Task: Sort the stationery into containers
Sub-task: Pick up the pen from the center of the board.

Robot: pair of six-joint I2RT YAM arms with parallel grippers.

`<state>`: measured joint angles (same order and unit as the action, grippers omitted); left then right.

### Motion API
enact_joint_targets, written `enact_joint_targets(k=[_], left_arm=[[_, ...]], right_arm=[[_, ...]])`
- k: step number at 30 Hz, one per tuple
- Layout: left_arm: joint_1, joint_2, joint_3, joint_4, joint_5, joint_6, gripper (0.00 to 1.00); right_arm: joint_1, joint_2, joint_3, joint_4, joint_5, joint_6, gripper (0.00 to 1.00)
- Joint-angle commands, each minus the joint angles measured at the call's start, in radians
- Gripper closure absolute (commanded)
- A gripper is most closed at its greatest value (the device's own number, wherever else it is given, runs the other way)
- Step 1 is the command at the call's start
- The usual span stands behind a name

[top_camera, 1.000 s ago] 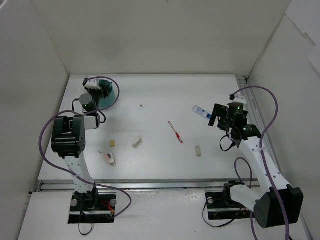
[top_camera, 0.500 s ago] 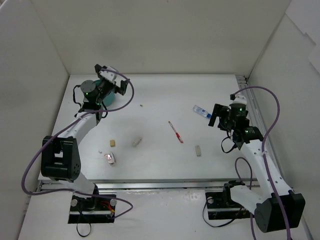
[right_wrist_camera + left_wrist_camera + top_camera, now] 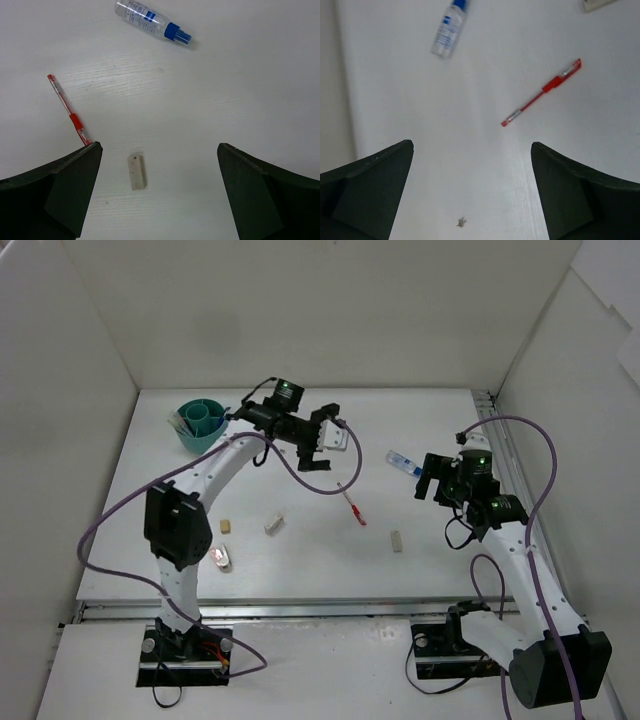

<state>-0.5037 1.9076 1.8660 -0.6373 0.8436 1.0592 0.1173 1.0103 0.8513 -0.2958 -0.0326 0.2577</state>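
Observation:
The teal cup stands at the far left with thin pale items leaning in it. A red pen lies mid-table, also in the left wrist view and the right wrist view. A blue-white tube lies right of centre, also in both wrist views. Beige erasers lie in three places. My left gripper is open and empty above the table, left of the pen. My right gripper is open and empty above the table, near the tube.
A small red-and-white item lies near the front left. A tiny speck lies on the table near the cup, and a small dark scrap shows under the left gripper. White walls enclose the table on three sides.
My left arm has swung from over the teal cup to the table's middle, its gripper empty. My right arm has barely moved.

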Motion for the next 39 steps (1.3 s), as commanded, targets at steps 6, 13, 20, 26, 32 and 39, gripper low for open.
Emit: enact_joint_targets(k=[6, 13, 20, 26, 32, 39], left_arm=[[-0.090, 0.160, 0.092, -0.230, -0.050, 0.257, 0.00], [-0.154, 0.235, 0.062, -0.111, -0.130, 0.225, 0.01], [-0.183, 0.295, 0.076, -0.082, -0.115, 0.196, 0.20], [-0.203, 0.337, 0.088, -0.048, -0.077, 0.168, 0.29], [-0.231, 0.350, 0.084, -0.050, -0.083, 0.156, 0.46], [-0.277, 0.364, 0.084, -0.145, -0.155, 0.220, 0.51]], right_arm=[[-0.013, -0.018, 0.025, -0.039, 0.066, -0.014, 0.02], [-0.013, 0.005, 0.015, -0.057, 0.065, -0.017, 0.02], [-0.011, 0.019, 0.009, -0.059, 0.073, -0.025, 0.02], [-0.015, 0.031, 0.003, -0.059, 0.066, -0.029, 0.02], [-0.015, 0.031, -0.001, -0.059, 0.059, -0.035, 0.02], [-0.016, 0.007, -0.012, -0.059, 0.062, -0.034, 0.02]])
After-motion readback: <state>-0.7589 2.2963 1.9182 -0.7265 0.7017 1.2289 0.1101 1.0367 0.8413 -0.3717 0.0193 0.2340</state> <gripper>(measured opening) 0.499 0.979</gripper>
